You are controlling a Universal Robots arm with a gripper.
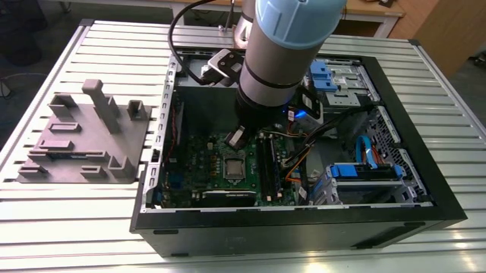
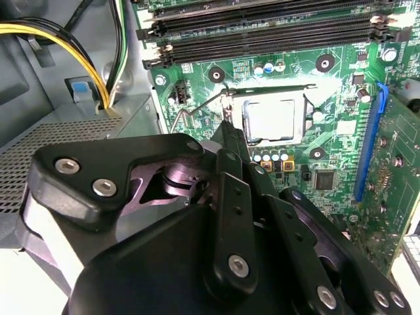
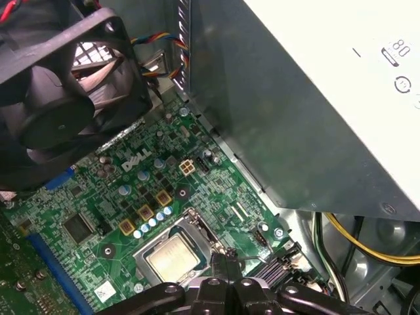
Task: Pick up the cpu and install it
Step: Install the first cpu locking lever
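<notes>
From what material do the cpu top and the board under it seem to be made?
The cpu top looks like bare metal, matt silver-grey: it gives a pale, even sheen. The motherboard looks like green lacquered laminate, judging by its glossy colour and soldered parts.

One cpu (image 2: 272,120) sits in one socket frame (image 3: 172,252) on one green motherboard (image 1: 227,170). One black case fan (image 3: 62,98). One grey power-supply box (image 3: 295,111). One grey fixture tray (image 1: 83,142) at nine o'clock of the one computer case (image 1: 296,227). One gripper (image 2: 226,141).
</notes>
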